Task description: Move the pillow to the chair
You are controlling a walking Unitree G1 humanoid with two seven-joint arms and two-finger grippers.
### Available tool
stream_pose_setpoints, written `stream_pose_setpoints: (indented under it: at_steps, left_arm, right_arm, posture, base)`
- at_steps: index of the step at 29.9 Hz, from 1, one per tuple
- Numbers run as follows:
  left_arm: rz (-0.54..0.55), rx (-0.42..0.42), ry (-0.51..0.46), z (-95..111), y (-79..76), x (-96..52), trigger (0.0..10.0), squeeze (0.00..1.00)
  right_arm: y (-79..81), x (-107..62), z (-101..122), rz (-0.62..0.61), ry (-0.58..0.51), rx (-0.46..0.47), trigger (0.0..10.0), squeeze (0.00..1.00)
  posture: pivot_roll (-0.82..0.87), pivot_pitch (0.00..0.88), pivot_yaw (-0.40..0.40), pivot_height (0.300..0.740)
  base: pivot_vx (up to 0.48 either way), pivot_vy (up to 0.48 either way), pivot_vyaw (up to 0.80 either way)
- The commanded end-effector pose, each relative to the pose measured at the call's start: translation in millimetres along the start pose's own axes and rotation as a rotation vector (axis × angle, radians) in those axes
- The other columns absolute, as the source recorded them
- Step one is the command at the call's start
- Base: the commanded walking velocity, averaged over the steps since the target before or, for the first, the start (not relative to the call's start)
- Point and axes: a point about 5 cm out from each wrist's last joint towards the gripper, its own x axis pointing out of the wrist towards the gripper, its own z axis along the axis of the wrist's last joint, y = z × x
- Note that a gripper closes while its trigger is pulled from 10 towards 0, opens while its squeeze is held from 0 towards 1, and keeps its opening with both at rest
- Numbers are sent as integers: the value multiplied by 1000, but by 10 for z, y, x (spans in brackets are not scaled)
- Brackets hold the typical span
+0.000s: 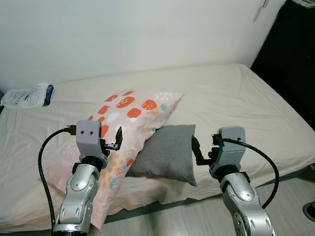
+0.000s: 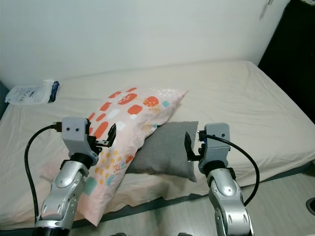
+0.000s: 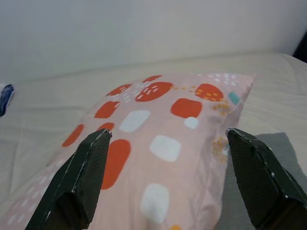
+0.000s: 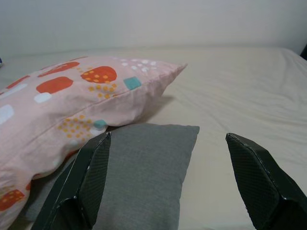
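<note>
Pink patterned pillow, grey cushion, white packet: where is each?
pink patterned pillow (image 1: 129,115), left eye view, its upper middle.
grey cushion (image 1: 165,152), left eye view, its centre.
white packet (image 1: 27,96), left eye view, its middle.

Home bedroom — wide bed (image 1: 236,98) in cream sheet, two pillows (image 1: 133,123) on it, against white wall (image 1: 147,29).

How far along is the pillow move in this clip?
Early stage. Done: the robot stands at the bed with both arms raised toward the pillows. In hand: nothing; the left gripper is open in front of the pink patterned pillow, and the right gripper is open by the grey pillow. Left: grasping a pillow, lifting it and carrying it to the chair.
</note>
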Motion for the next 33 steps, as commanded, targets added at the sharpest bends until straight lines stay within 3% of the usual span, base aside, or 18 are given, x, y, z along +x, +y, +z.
stream_pose_setpoints:
  at_steps: [1,16,28,33]
  left_arm:
    - [10,-9,33,-65,36,-27,10000,0]
    - [0,-13,36,-67,23,-32,10000,0]
    - [-16,-1,30,-41,7,-13,10000,0]
    - [-22,2,32,-47,1,-17,10000,0]
  right_arm:
    - [5,2,-14,-3,9,7,10000,0]
    - [11,43,83,-3,-15,5,10000,0]
    - [57,221,413,20,-77,-8,10000,0]
    - [32,242,335,16,-53,-7,10000,0]
  posture:
    - [-17,106,6,710]
    - [-19,107,4,695]
    - [-21,108,2,690]
    - [-17,107,-1,686]
  base:
    - [0,0,0]
    - [0,0,0]
    - [0,0,0]
    - [0,0,0]
